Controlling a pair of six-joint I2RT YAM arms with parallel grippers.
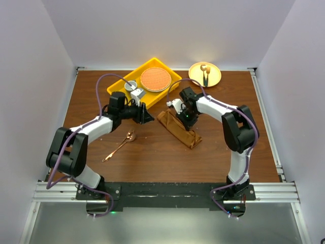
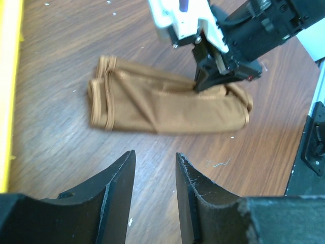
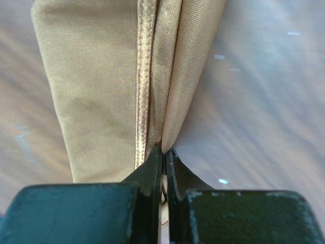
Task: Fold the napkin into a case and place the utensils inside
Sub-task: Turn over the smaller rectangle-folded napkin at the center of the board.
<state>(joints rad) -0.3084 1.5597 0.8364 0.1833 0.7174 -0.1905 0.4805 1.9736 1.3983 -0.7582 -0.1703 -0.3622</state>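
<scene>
The napkin [image 1: 179,129] lies near the table's middle, folded into a narrow rust-brown case. In the left wrist view the case [image 2: 162,104] runs left to right, with layered hems at its left end. My right gripper [image 1: 189,124] is shut on a fold at the case's upper edge, and the cloth [image 3: 101,86] rises straight from between its closed fingers [image 3: 152,165]. My left gripper [image 1: 151,118] hovers just left of the case, open, with bare wood between its fingers [image 2: 119,183]. The copper spoon [image 1: 122,144] lies on the table below the left gripper.
A yellow tray [image 1: 122,84] at the back holds an orange round plate [image 1: 155,79] and a small metal cup [image 1: 131,85]. A yellow plate [image 1: 213,81] at the back right carries a dark-handled utensil [image 1: 205,77]. The tray's rim [image 2: 7,76] shows in the left wrist view.
</scene>
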